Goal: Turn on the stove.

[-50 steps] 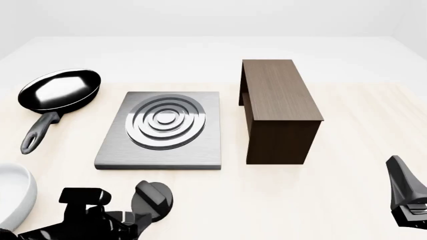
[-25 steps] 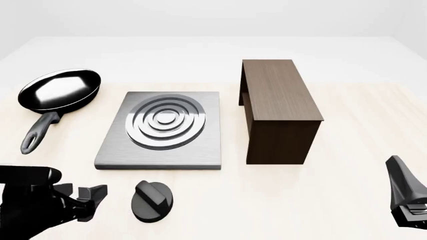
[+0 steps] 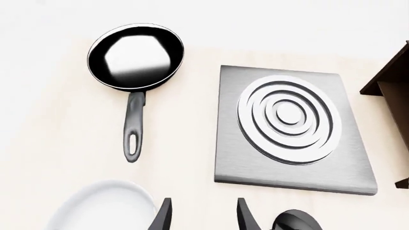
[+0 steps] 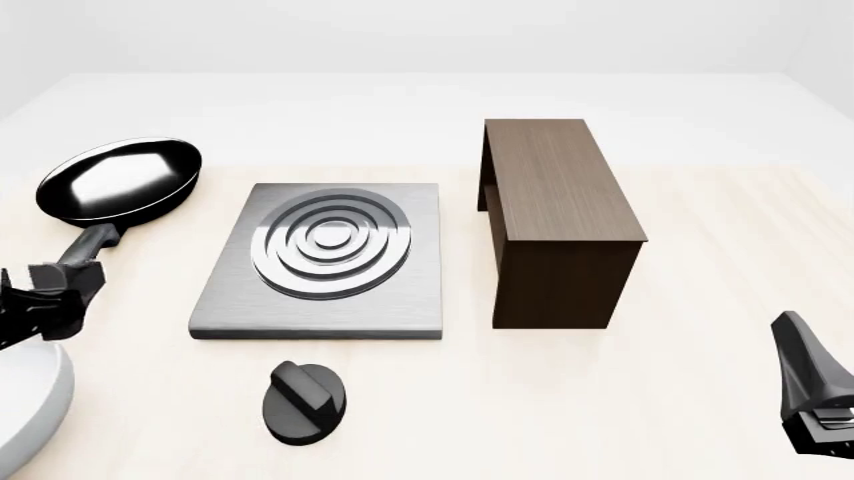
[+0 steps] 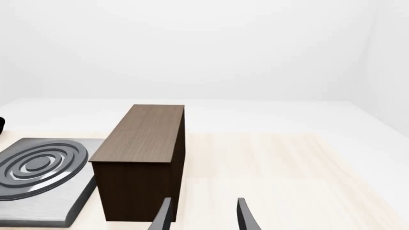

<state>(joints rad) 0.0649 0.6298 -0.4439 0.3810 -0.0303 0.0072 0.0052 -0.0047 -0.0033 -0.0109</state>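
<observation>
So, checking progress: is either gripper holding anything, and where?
Nothing is held. The left gripper and right gripper are both open and empty.

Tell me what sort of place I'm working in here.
Probably a simulated kitchen tabletop: a pale wooden table carries a stove with its knob in front, a frying pan and a white dish. Plain white surroundings, no room visible.

No readable text or labels anywhere
</observation>
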